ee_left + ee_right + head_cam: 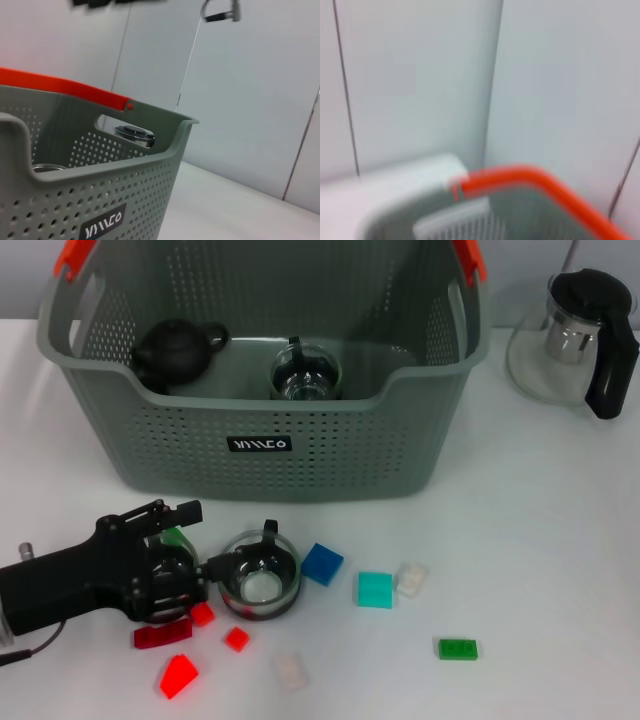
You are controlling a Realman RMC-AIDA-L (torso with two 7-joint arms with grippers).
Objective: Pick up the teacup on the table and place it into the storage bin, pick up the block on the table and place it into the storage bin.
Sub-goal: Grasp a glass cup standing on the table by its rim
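Overhead, the black left end effector (205,575) hovers above the white bench (540,540), its grip unclear, over the clear glass teacups (260,575) amid scattered red, blue and green plastic blocks, before the grey-green perforated storage bin (260,455); the left wrist view shows the bin's front, label and orange handle, while the right wrist view shows it blurred.

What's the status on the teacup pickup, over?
Left gripper above glass teacups on table. Right arm out of view. Red blocks lie below the gripper. Storage bin behind.

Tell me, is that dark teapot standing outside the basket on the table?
No. In the head view the dark teapot sits inside the storage bin, beside a glass cup.
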